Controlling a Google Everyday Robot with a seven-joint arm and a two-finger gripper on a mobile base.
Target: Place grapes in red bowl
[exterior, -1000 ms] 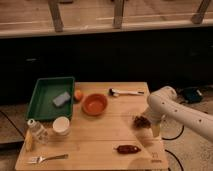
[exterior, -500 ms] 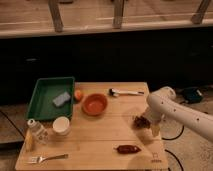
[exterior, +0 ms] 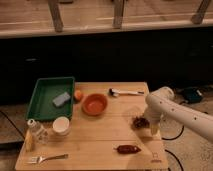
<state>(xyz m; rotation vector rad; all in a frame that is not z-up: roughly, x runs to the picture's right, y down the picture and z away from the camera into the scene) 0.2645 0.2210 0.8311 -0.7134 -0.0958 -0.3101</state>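
The grapes (exterior: 139, 121), a small dark bumpy cluster, lie on the wooden table (exterior: 95, 145) toward its right side. My gripper (exterior: 146, 123) hangs from the white arm right beside the grapes, at their right edge. The red bowl (exterior: 94, 104) sits near the table's middle, well left of the grapes, and nothing shows inside it.
A green tray (exterior: 44, 95) with a blue sponge (exterior: 61, 99) stands at the back left, a small orange fruit (exterior: 78, 94) beside it. A white cup (exterior: 61, 125), a bottle (exterior: 35, 131) and a fork (exterior: 47, 158) are front left. A dark-red pepper (exterior: 128, 148) lies front right, a spoon (exterior: 124, 92) at the back.
The arm and the objects on the table have barely moved across the frames.
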